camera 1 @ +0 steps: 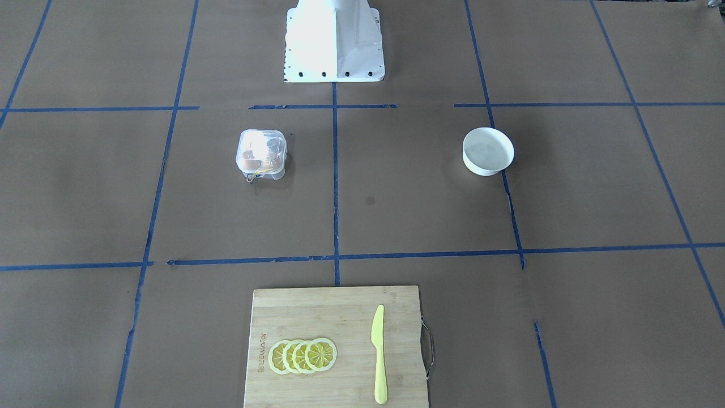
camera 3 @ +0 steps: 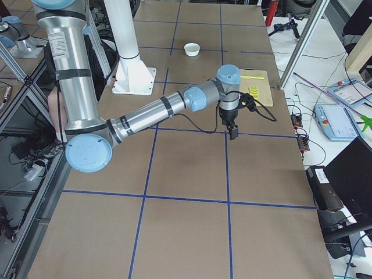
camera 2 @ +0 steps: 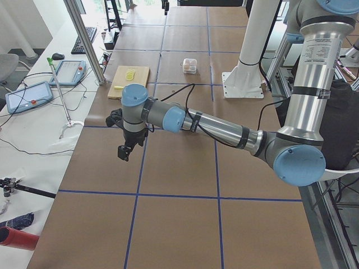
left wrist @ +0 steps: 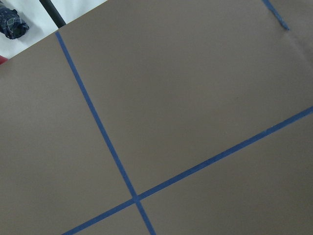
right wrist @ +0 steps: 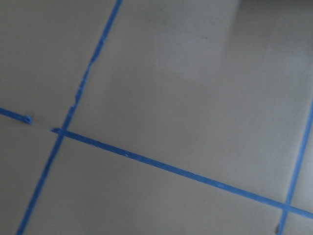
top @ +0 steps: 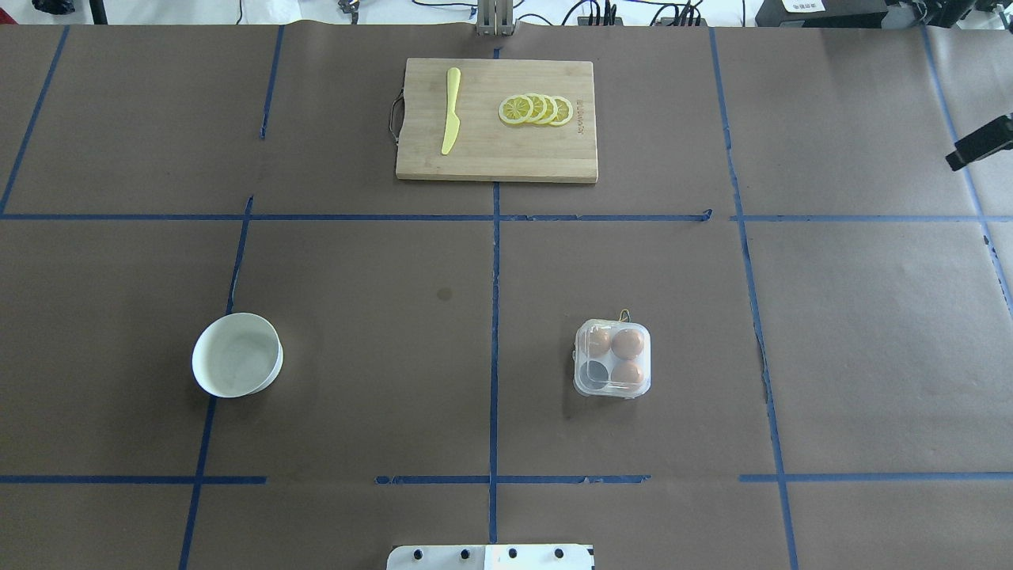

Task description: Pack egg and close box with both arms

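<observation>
Box (top: pixel 613 390): lying on surface (top: pixel 356 356) right of centre, holding three eggs (top: pixel 627 343), one cup (top: pixel 593 372) vacant. Right hand (camera 3: pixel 234 133): nearer, hovering well rightward of it; left hand (camera 2: pixel 125 151): hovering farther; left grip open, right grip cannot be told.

The left arm (camera 2: pixel 224 126) was stretched across the brown bench (camera 2: pixel 179 224), claw (camera 2: pixel 124 153) pointed down well above the paper. It was spread open. Way at the back, the box (camera 2: pixel 190 65) was parked near the white base (camera 2: pixel 245 84), something orange seen through the plastic. A wooden cutting board (camera 2: pixel 132 79) with lemon slices (camera 2: pixel 130 72) was laid nearby.
</observation>
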`<state>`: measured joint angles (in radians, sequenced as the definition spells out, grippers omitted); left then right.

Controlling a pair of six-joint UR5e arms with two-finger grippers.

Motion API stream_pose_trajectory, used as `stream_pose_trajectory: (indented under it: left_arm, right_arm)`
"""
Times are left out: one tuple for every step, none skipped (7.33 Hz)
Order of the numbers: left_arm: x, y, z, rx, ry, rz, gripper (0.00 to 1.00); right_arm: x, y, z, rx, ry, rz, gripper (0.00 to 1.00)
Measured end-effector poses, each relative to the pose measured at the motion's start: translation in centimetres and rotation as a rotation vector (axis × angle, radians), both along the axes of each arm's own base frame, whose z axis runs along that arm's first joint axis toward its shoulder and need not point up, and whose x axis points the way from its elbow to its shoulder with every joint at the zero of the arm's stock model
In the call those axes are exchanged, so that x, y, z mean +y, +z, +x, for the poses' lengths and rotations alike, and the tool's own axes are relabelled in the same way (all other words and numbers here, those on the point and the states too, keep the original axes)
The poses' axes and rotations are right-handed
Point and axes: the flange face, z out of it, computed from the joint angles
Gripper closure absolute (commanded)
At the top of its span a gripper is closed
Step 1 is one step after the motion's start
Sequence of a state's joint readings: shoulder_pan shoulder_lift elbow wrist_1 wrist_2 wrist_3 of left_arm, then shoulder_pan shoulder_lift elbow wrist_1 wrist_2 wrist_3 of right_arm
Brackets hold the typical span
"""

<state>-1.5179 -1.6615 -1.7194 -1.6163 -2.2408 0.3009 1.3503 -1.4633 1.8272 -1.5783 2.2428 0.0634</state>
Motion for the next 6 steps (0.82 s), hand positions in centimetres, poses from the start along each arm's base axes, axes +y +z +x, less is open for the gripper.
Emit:
stream_pose_trajectory:
  left_arm:
    - [1.4,2.1,-1.6,-0.004,-0.009,-0.009,0.00]
    - [2.1,3.3,-2.4,-0.003,-0.024,-0.004,0.00]
    - [2.2,3.7,-2.7,-0.001,-0.041,0.013,0.00]
    - [2.0,3.7,-2.8,-0.003,-0.049,0.045,0.00]
    - [2.0,4.3,-2.9,-0.005,-0.054,0.061,0.00]
    - [2.0,5.9,-2.9,-0.005,-0.057,0.038,0.00]
  right_arm:
    - [1.2,3.9,3.8,-0.025,-0.014,-0.022,0.00]
    - [2.2,6.2,6.1,-0.038,-0.011,-0.038,0.00]
    - [2.5,7.4,7.2,-0.014,-0.002,-0.043,0.00]
    - [2.6,8.5,8.0,0.047,0.013,-0.044,0.00]
    - [2.8,9.9,8.6,0.110,0.030,-0.061,0.00]
    - [3.0,11.2,9.0,0.131,0.044,-0.090,0.00]
